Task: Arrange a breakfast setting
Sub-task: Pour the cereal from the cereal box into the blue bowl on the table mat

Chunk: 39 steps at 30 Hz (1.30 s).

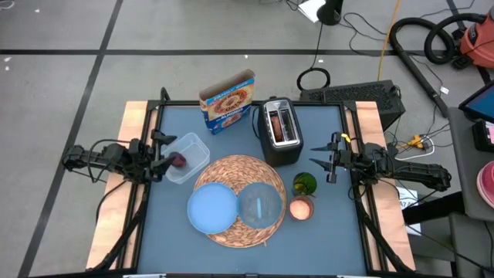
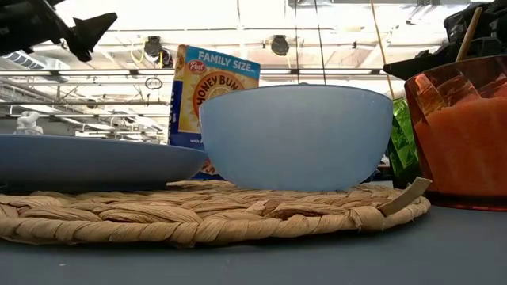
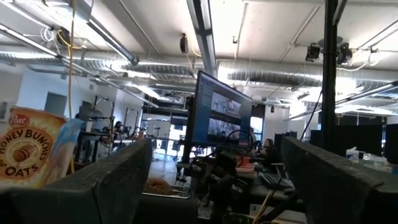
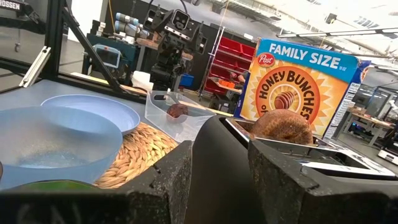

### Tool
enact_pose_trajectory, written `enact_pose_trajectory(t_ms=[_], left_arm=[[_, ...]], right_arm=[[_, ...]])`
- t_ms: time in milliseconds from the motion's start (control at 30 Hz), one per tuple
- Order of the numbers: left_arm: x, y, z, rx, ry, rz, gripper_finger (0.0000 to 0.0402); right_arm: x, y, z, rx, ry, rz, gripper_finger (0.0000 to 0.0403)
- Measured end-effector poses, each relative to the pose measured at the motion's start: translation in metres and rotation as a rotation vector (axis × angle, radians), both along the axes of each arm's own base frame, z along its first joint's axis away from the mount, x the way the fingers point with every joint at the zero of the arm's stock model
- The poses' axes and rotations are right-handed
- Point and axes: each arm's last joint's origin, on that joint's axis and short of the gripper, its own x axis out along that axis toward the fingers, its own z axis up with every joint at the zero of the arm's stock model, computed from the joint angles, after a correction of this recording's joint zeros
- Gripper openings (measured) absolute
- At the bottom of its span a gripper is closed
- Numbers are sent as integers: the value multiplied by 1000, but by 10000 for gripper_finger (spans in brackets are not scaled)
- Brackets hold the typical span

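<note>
The round woven mat (image 1: 235,232) lies mid-table. The light-blue plate (image 1: 212,208) and the translucent light-blue bowl (image 1: 260,204) rest on it side by side. Right of the mat the orange-pink cup (image 1: 301,208) stands on the table. The brown bagel (image 4: 283,126) sticks up out of the toaster (image 1: 279,131). The small dark-red fruit (image 1: 178,161) lies in the clear tub (image 1: 193,150). My left gripper (image 1: 164,152) hangs open at the tub's left edge, tipped upward, its fingers wide apart in the left wrist view (image 3: 214,180). My right gripper (image 1: 316,157) is held level right of the toaster, open by a narrow gap (image 4: 221,168).
A cereal box (image 1: 228,100) stands at the far side, left of the toaster. A green object (image 1: 305,184) sits between the toaster and the cup. Bare table shows along the near edge and in the far right corner.
</note>
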Motion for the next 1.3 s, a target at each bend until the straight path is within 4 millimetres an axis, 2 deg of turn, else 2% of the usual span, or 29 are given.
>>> enact_pose_trajectory(t_ms=[233, 433, 767, 900, 1067, 1300], left_arm=[[6, 3, -2, -67, 48, 135, 365], [20, 2, -2, -85, 116, 202, 365], [59, 1, 37, -73, 305, 439, 365], [74, 0, 44, -61, 434, 525, 365], [85, 2, 43, -98, 504, 569, 365], [92, 9, 27, -144, 597, 612, 365]], right_arm=[[0, 0, 0, 0, 0, 0, 150], [0, 0, 0, 0, 0, 0, 150], [0, 0, 0, 0, 0, 0, 150], [0, 0, 0, 0, 0, 0, 150], [0, 0, 0, 0, 0, 0, 150], [0, 0, 0, 0, 0, 0, 150]])
